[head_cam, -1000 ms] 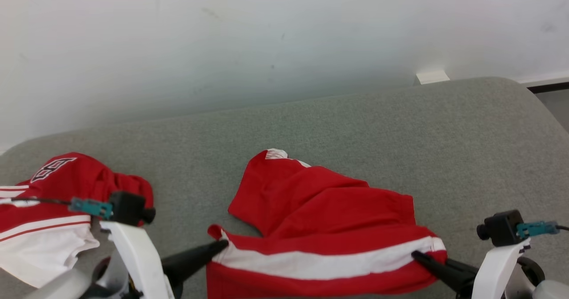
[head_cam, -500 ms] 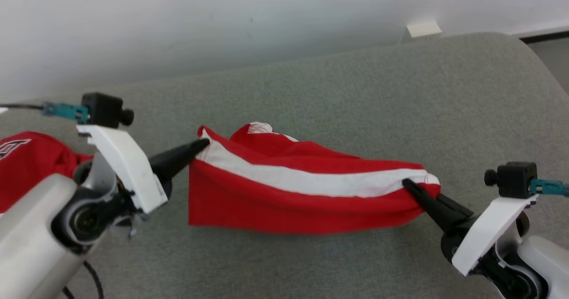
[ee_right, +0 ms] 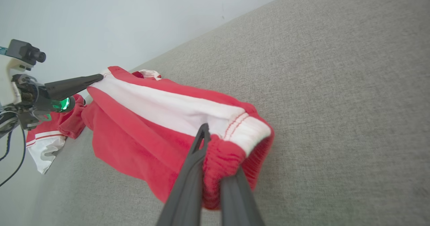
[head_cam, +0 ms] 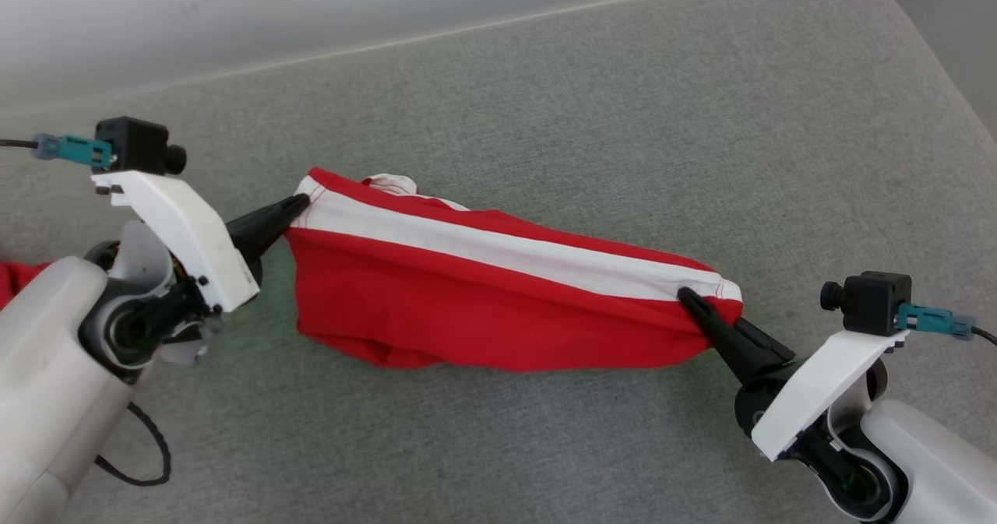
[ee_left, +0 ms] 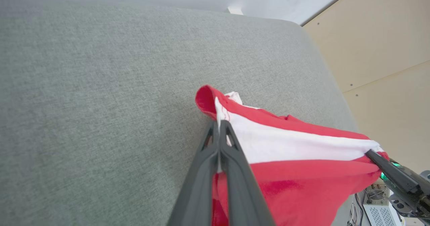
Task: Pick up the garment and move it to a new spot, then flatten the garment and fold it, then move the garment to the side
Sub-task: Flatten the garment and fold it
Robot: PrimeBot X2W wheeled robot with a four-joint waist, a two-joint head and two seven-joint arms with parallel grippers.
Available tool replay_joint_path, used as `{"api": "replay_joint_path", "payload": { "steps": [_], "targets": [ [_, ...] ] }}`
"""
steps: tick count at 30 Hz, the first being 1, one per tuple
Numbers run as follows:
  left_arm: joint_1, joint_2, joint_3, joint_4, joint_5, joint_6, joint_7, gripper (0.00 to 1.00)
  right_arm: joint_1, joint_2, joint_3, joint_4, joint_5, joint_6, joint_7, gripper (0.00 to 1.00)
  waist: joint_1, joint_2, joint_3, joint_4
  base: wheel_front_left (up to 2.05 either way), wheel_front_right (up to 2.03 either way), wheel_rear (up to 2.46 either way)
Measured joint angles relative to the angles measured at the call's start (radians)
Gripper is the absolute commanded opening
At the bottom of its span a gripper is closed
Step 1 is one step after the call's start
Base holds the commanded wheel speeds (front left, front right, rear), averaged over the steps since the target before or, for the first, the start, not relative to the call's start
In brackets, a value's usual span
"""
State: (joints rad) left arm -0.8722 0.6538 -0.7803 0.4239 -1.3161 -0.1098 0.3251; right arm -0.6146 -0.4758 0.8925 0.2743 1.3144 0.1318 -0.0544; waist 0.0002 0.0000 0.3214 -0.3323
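We see the red shorts [head_cam: 498, 298] stretched between our 2 grippers, left gripper [head_cam: 294, 205] and right gripper [head_cam: 689, 300] each clamping an end.

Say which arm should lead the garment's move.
Right, probably. Both right gripper and left gripper grip the red white-striped garment, but another red-and-white garment lies beyond the left, bare grey cushion beyond the right.

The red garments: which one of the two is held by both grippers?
The middle garment, stretched between the left gripper and the right gripper. The other garment lies crumpled beyond the left gripper, untouched.
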Motion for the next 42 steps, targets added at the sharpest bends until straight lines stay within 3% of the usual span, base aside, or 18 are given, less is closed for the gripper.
{"api": "replay_joint_path", "payload": {
  "steps": [9,10,11,12,13,14,21,28,38,42],
  "targets": [
    [-0.018,-0.022,-0.027,0.099,-0.001,-0.014,0.028,0.00,-0.021,0.059,0.009,0.056,-0.022,0.000,-0.016,0.00,0.0000,0.0000,0.021,-0.030,0.00,0.00,0.00],
    [-0.019,-0.026,-0.031,0.108,-0.002,-0.014,0.032,0.00,-0.023,0.066,0.012,0.066,-0.024,0.000,-0.014,0.06,0.0000,0.0000,0.021,-0.031,0.00,0.00,0.00],
    [-0.019,-0.030,-0.034,0.115,-0.004,-0.015,0.035,0.00,-0.026,0.072,0.015,0.078,-0.025,0.000,-0.007,0.41,0.0000,0.0000,0.021,-0.031,0.00,0.00,0.00],
    [-0.019,-0.033,-0.037,0.121,-0.004,-0.015,0.035,0.09,-0.029,0.077,0.016,0.089,-0.027,0.000,-0.007,0.67,0.0000,0.0000,0.019,-0.030,0.00,0.00,0.00],
    [-0.020,-0.036,-0.039,0.126,-0.004,-0.015,0.035,0.42,-0.033,0.081,0.018,0.098,-0.028,0.000,-0.003,1.00,-0.0001,0.0000,0.017,-0.029,0.00,0.00,0.00],
    [-0.021,-0.039,-0.040,0.129,-0.004,-0.016,0.034,1.00,-0.034,0.085,0.020,0.106,-0.028,0.000,0.002,1.00,0.0000,0.0000,0.015,-0.028,0.00,0.00,0.00],
    [-0.019,-0.051,-0.053,0.116,-0.026,-0.017,0.029,1.00,-0.033,0.086,0.018,0.126,-0.028,0.000,0.000,1.00,-0.0001,0.0000,-0.030,-0.018,0.00,0.00,0.00],
    [0.018,-0.041,-0.074,0.052,-0.027,-0.018,-0.037,1.00,0.011,0.038,-0.012,0.139,-0.028,0.000,-0.020,1.00,-0.0001,0.0000,-0.110,-0.003,0.00,0.00,0.00],
    [0.087,-0.022,-0.084,-0.007,0.056,-0.019,-0.260,1.00,0.125,-0.005,-0.141,0.167,-0.065,0.000,-0.162,1.00,-0.0002,0.0000,-0.209,0.047,0.00,0.00,0.00],
    [0.127,-0.044,-0.110,-0.010,0.027,-0.019,-0.222,1.00,0.184,-0.003,-0.198,0.168,-0.074,0.000,-0.185,1.00,-0.0002,0.0000,-0.229,0.080,0.00,0.00,0.00]
  ]
}}
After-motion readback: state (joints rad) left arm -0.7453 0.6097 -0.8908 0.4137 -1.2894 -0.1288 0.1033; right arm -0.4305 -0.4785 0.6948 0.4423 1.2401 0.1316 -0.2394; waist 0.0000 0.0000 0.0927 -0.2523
